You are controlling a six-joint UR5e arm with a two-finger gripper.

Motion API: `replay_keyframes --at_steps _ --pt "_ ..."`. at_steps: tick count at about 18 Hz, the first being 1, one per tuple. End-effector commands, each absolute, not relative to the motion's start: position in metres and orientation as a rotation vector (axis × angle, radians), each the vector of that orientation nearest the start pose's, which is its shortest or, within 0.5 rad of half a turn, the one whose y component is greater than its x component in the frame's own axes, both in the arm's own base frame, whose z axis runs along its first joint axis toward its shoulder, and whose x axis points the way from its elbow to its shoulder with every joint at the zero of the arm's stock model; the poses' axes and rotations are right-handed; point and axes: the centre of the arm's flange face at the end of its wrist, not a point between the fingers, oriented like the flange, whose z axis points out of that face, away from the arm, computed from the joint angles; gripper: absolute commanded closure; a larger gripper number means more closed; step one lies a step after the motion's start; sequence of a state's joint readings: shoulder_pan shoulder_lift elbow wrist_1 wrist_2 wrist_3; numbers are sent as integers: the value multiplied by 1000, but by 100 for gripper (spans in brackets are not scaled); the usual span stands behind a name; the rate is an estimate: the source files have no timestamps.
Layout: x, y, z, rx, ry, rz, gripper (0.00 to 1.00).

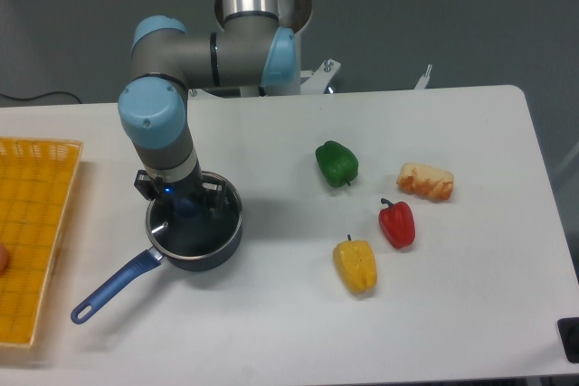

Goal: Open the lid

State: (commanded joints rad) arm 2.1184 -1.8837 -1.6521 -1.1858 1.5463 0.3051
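Lid [201, 223] and saucepan [194, 234] are found at the left of the table [470, 314], the lid seated on the pan's rim, straight beneath the gripper [187, 207]. The wrist is held vertical over the lid's centre, so any lift would run straight upward. The knob appears to be hidden between the fingers, and whether the jaws are closed on it cannot be told from this view. The pan's blue handle [113, 288] points toward the lower left, clear of the arm.
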Motion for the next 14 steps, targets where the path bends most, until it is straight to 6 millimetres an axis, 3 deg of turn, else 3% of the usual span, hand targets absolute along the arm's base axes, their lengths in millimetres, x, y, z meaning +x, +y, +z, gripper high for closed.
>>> replay_keyframes --at_steps 4,7,14 --pt "-198 581 330 -3100 -313 -23 46" --pt "-216 577 364 -3057 -175 24 46" --pt "-224 568 373 -3086 200 82 46"
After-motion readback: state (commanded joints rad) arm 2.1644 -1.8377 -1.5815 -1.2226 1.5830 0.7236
